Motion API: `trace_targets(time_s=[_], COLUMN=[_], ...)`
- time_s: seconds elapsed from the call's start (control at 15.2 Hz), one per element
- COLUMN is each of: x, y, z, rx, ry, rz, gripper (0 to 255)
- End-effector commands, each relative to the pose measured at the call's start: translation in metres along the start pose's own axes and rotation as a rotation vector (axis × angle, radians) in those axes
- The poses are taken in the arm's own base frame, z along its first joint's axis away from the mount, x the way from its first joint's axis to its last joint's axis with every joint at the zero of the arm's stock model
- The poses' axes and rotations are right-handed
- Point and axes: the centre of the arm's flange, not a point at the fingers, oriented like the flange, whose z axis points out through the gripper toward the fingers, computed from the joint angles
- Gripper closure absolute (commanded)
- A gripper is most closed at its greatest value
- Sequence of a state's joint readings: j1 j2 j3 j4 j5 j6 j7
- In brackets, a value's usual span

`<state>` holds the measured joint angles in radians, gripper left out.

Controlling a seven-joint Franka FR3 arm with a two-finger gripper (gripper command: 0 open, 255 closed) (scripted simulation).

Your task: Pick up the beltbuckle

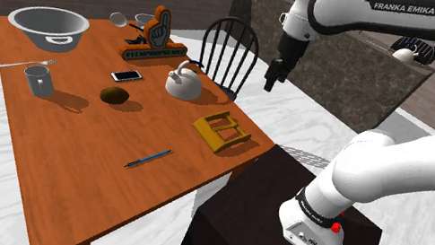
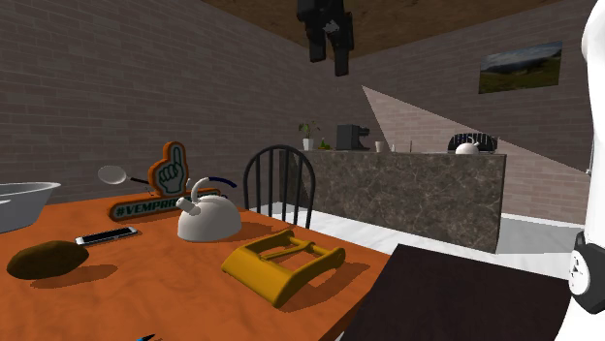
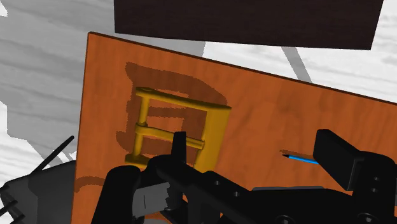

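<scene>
Gripper (image 1: pixel 276 72) hangs released high above the flat yellow beltbuckle (image 1: pixel 221 133); a skewed descent could shove it off the bench's (image 1: pixel 63 164) near edge

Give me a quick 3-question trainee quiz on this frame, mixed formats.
1. True or false: the gripper is shut on the yellow belt buckle.
2. Which lies nearest the belt buckle? A) white kettle B) grey bowl C) mug
3. Fill in: the pen on the table is ___.
Key: 1 false, the gripper hangs open above the table, apart from the belt buckle; 2 A; 3 blue.
</scene>
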<state>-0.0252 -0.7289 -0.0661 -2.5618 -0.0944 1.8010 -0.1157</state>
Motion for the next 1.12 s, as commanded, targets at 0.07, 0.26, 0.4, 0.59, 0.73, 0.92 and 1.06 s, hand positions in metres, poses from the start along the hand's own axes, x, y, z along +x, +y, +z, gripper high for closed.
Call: trace_targets(time_s=[0.07, 0.26, 0.4, 0.59, 0.73, 0.92, 1.06], x=[0.009, 0.018, 0.024, 0.034, 0.040, 0.051, 0.058], y=[0.015, 0.030, 0.040, 0.055, 0.065, 0.081, 0.091], z=[0.035, 0.070, 0.093, 0.128, 0.151, 0.185, 0.208], rx=[-0.003, -0.006, -0.007, -0.010, -0.011, -0.014, -0.016], ry=[0.017, 0.031, 0.041, 0.055, 0.064, 0.078, 0.088], rz=[0.007, 0.015, 0.020, 0.028, 0.033, 0.041, 0.046], gripper=[0, 0, 0, 0, 0, 0, 0])
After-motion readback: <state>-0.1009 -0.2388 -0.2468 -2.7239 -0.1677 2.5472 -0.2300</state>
